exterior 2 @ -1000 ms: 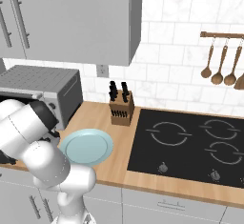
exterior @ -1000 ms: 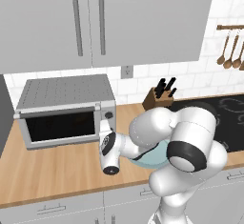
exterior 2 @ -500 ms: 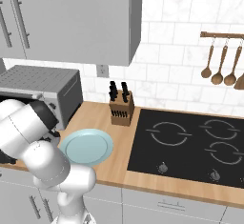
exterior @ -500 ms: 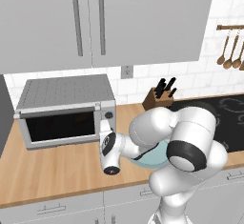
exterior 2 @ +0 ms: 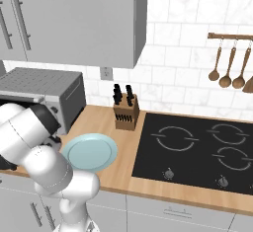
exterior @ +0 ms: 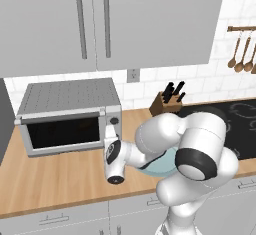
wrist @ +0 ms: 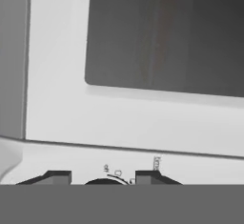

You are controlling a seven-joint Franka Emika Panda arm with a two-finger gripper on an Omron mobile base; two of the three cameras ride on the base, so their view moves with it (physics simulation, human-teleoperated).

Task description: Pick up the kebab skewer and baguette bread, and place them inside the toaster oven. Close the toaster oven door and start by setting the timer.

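Note:
The toaster oven (exterior: 70,96) stands at the back left of the counter, its door (exterior: 62,133) closed, and it also shows as toaster oven (exterior 2: 44,90). My gripper (exterior: 111,140) reaches up to its right-hand knob panel (exterior: 114,121). In the hand view, the gripper (wrist: 102,178) is shut on a dark knob (wrist: 102,182), with one fingertip on each side. Above it lies the door's dark glass (wrist: 167,32), with a faint reddish streak behind it that I cannot identify. The kebab skewer and the baguette bread are hidden.
A pale blue plate (exterior 2: 90,151) lies bare on the wooden counter (exterior: 55,179), partly under my arm. A knife block (exterior 2: 124,112) stands at the wall, and a black cooktop (exterior 2: 197,147) lies to its right. Wooden utensils (exterior 2: 227,73) hang on the wall. Cabinets hang overhead.
The gripper's fingers have closed in on the oven's knob. The arm and the rest of the scene have hardly moved.

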